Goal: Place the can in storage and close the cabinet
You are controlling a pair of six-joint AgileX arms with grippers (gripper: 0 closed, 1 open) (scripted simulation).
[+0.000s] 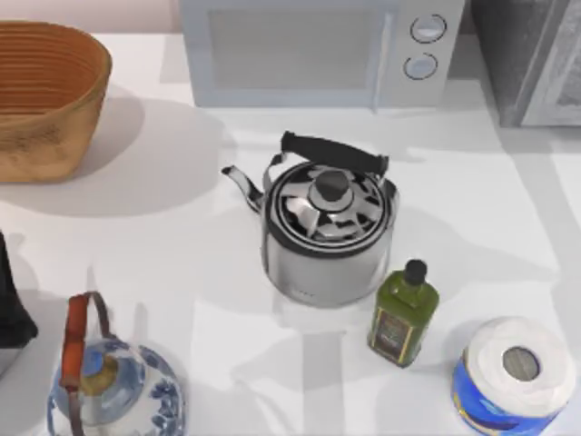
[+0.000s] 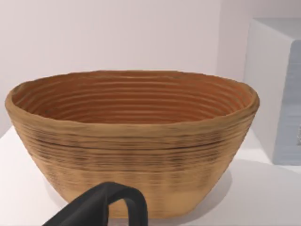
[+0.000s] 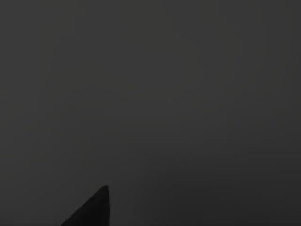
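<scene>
Where the can is cannot be told from these views. The grey cabinet [image 1: 531, 59] stands at the far right corner of the white table [image 1: 182, 245], cut off by the frame, and whether it is open or closed cannot be told. Just left of it along the far edge sits a pale microwave [image 1: 318, 50], and at the far left a wicker basket [image 1: 45, 100].

A steel kettle [image 1: 329, 232] stands mid-table (black handle, spout pointing left). Near and right of it is an olive-oil bottle [image 1: 403, 313], upright, close beside the kettle's base. Further right at the near edge is a blue-wrapped paper roll [image 1: 515, 374], and at the near left a blue-and-white teapot [image 1: 113, 386].

The left arm [image 1: 9, 304] sits at the left edge. The left gripper [image 2: 101, 207] faces the basket; released or clenched, I cannot tell. The right wrist view is dark, so the right gripper's state cannot be told either
</scene>
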